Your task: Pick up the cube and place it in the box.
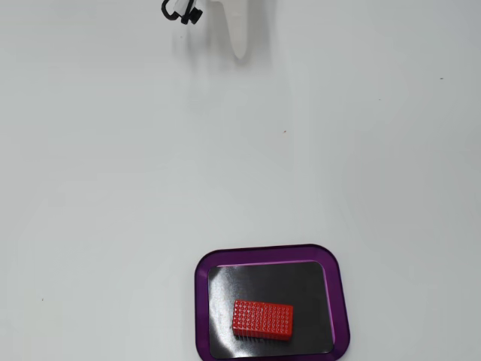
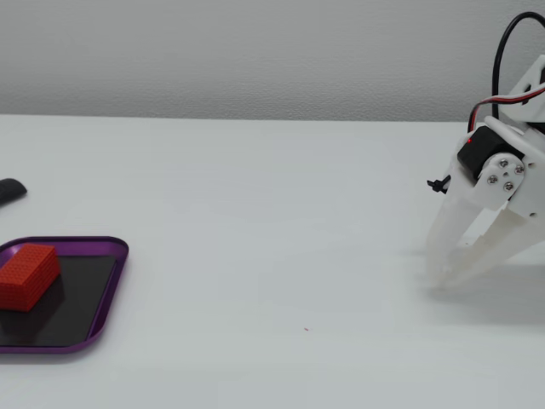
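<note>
The red cube lies flat on the glossy black floor of the purple-rimmed box, a little toward its lower side in a fixed view. In the other fixed view the cube sits in the box at the far left. My white gripper is far off at the right, fingertips down at the table and drawn together, holding nothing. From above, only its tip shows at the top edge, well away from the box.
A small dark object lies at the left edge behind the box. A black cable and motor show at the top. White tabletop stretches between gripper and box; a grey wall stands behind.
</note>
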